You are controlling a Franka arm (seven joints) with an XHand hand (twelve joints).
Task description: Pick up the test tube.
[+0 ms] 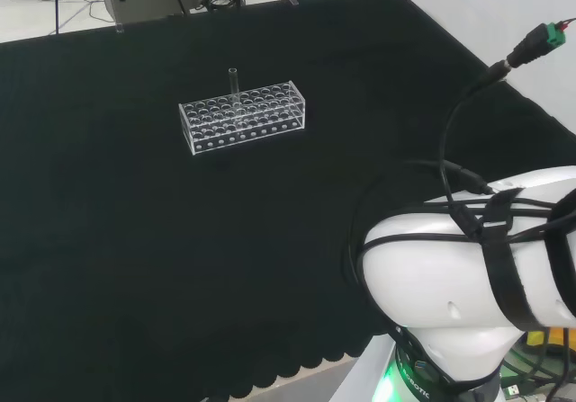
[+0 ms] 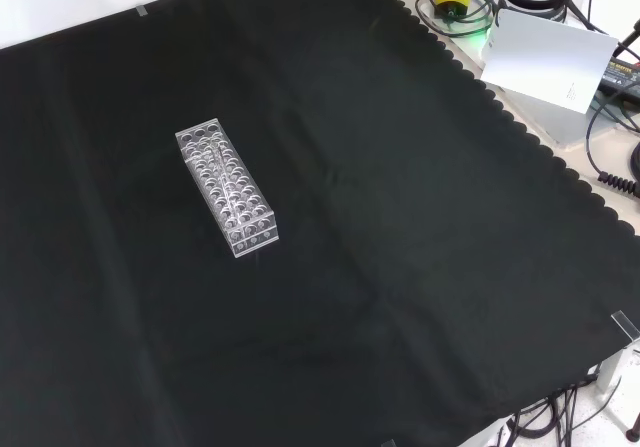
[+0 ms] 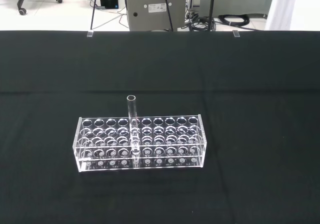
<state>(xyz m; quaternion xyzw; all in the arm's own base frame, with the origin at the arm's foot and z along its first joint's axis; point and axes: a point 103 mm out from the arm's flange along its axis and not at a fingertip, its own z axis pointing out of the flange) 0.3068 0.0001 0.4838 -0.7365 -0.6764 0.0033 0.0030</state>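
In the rack (image 3: 140, 143) — the test tube (image 3: 132, 121), upright.

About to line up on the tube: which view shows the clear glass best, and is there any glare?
Wrist view: the test tube stands out clearly above the rack, with no glare. Head view: the tube is thin and faint. Front view: it blends into the rack's bright reflections.

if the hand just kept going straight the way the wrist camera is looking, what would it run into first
Probably the test tube, which stands upright in the clear rack and rises above it near the middle of the wrist view. Nothing else stands on the black cloth before it, though depth is hard to judge.
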